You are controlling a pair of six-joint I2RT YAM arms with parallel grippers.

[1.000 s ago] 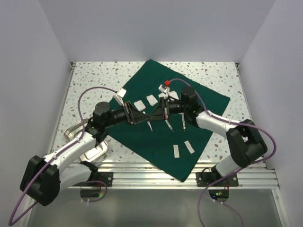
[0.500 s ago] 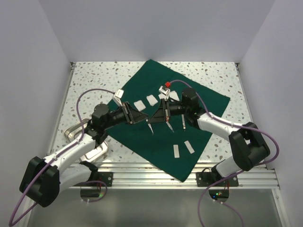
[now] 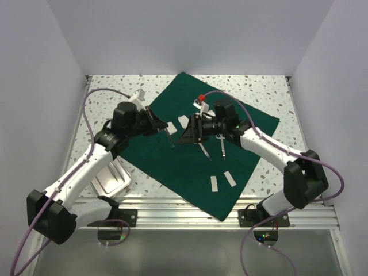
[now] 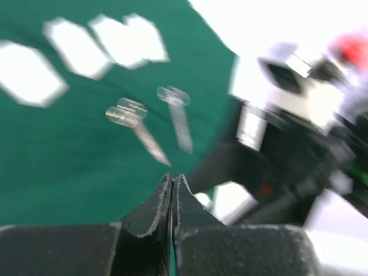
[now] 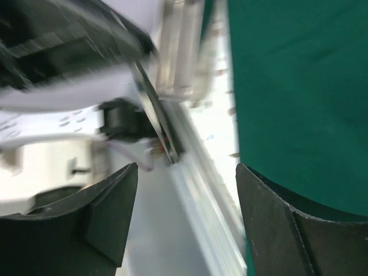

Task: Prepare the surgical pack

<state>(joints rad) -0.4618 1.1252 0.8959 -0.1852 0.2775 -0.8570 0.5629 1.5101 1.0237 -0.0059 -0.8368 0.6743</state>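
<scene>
My left pincer (image 3: 165,129) has swung up and back and now clamps shut on a thin instrument (image 3: 171,138). My right pincer (image 3: 185,135) has sprung wide, empty. The green drape (image 3: 184,169) lies spread beneath both.

Bright, even overhead view; both wrist views heavily motion-blurred.
</scene>
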